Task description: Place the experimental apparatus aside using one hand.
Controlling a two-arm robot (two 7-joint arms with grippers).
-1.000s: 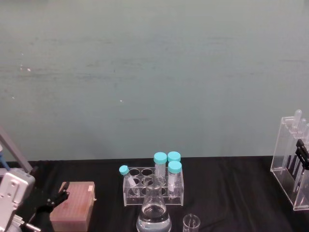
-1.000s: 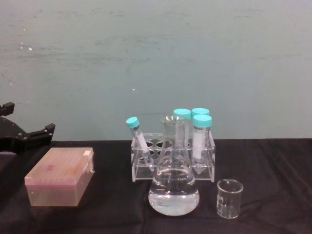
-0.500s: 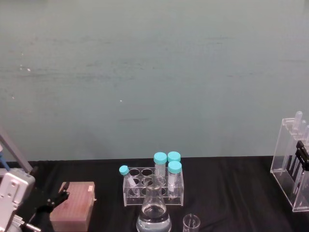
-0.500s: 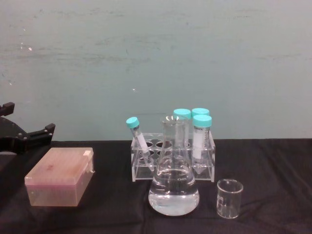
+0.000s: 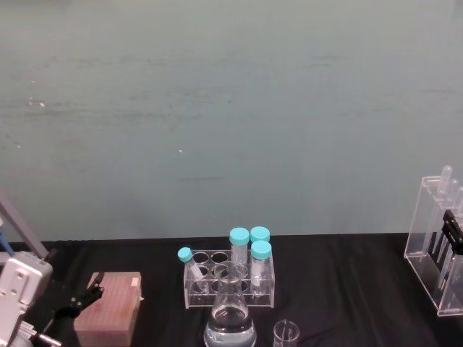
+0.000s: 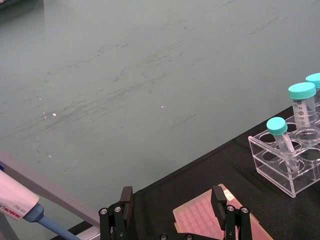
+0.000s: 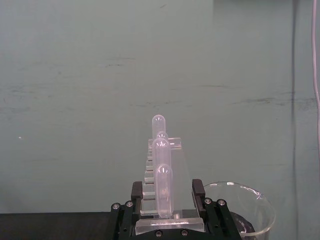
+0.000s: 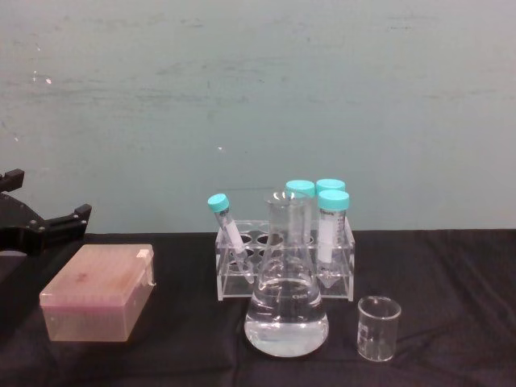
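At 3 o'clock of the tabletop (image 5: pixel 340 275), the right pincer (image 7: pixel 168 192) grips one tall acrylic rack (image 5: pixel 428 246); one flask (image 8: pixel 286 318) and one beaker (image 8: pixel 378 329) stand at 6; left pincer (image 6: pixel 172 196) gapes at 8

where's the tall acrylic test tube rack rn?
The tall acrylic test tube rack is at the far right of the head view, well right of the capped-tube rack, held in the right gripper.

Soft, even light; faint glints on the flask (image 8: pixel 286 318).
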